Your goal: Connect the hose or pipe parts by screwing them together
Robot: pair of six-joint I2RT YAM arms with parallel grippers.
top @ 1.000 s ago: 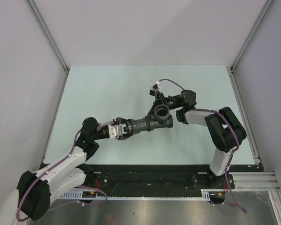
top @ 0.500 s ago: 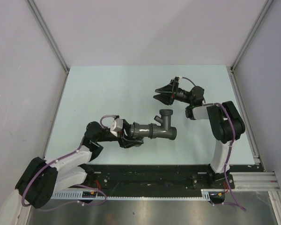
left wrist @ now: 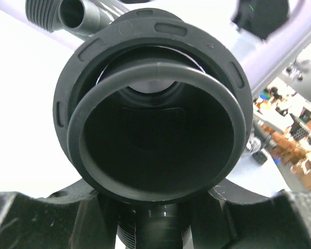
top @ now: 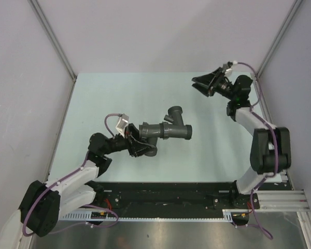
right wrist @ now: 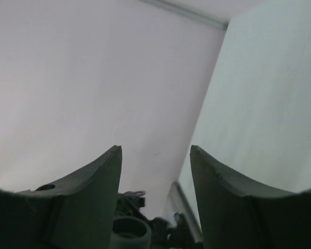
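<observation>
Tube (top: 152, 129) joined with branched fitting (top: 179, 127), over worktop (top: 109, 98) middle, pinched at tube end by left gripper (top: 144, 142). Right gripper (top: 205, 83) spread, empty, near far right corner. Risk: thread maybe not fully tight, fitting can droop or drop.

i see the tube with a side branch mid-frame in my left gripper (top: 141, 143), the branched fitting (top: 180, 128) on its right end; my right gripper (top: 206, 83) sits upper right, well apart.
</observation>
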